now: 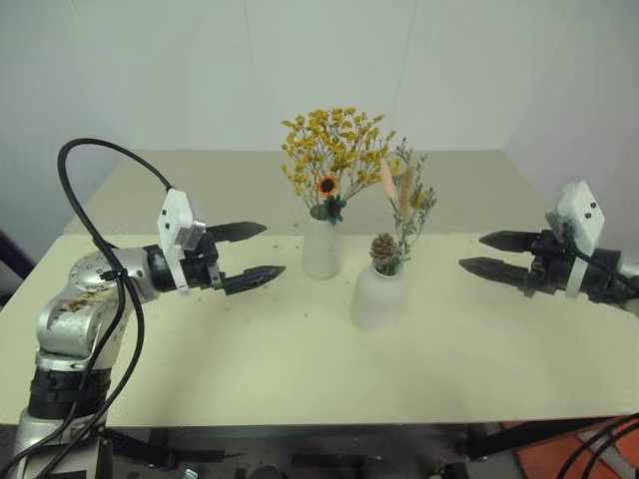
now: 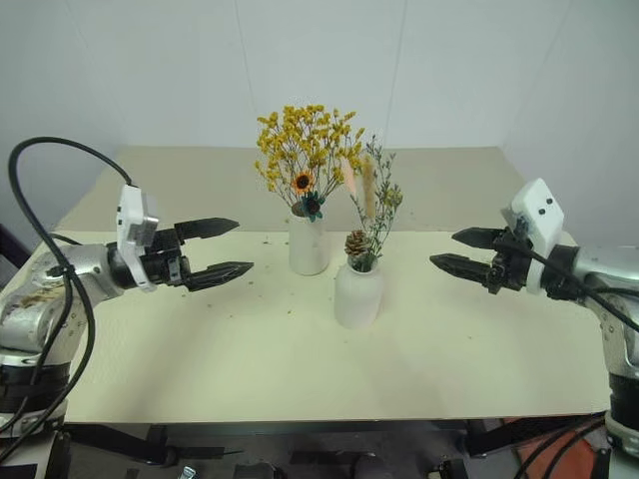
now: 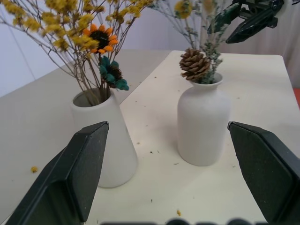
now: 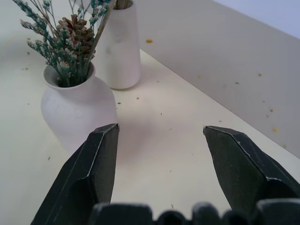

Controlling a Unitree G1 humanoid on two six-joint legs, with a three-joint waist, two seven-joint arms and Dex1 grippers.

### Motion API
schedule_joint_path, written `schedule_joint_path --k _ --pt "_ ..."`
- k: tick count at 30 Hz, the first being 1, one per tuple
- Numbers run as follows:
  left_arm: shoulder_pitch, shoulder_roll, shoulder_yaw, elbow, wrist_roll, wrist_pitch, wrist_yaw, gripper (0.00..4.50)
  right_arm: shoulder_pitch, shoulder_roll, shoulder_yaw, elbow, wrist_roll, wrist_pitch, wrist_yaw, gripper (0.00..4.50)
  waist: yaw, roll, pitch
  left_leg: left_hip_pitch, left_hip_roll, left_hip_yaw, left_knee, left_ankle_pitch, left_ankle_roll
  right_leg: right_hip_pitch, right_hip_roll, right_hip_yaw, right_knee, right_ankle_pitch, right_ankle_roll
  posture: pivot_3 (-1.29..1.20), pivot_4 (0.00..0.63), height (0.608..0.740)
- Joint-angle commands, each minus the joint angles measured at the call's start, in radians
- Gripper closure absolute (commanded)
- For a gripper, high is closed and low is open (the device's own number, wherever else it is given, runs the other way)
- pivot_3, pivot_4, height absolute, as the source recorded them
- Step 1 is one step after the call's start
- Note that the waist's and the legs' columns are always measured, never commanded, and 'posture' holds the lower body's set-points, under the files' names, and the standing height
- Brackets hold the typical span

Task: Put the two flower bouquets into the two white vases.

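bushy yellow bunch (image 1: 332, 140) in matte cylinder vase (image 1: 321, 246), sprig bunch (image 1: 404, 210) in rounded vase (image 1: 377, 296)

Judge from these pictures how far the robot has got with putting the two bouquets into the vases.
It looks finished. The yellow bunch stands in the tall vase, and the green sprig in the round vase. The left gripper and right gripper are open, holding nothing. Nothing appears left.
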Motion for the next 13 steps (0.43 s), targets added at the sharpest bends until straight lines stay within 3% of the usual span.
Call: schedule_joint_path --k 1,13 --pt "0.015 0.029 0.048 -0.053 -0.032 -0.001 0.006 0.05 0.046 -0.01 -0.099 -0.1 0.064 0.023 -0.037 1.04 0.0 0.0 0.0 0.0 0.0 0.0 0.0 0.0 0.0 0.0 0.0 0.0 0.0 0.0 0.0 0.0 0.15 0.74" --pt "0.024 0.044 0.042 -0.068 -0.054 0.002 0.033 0.05 0.154 -0.022 -0.146 -0.156 0.127 0.016 -0.1 1.04 -0.001 0.0 0.0 0.002 0.0 0.001 0.0 0.0 0.0 0.002 0.001 0.0 -0.001 0.0 0.0 0.0 0.15 0.74"
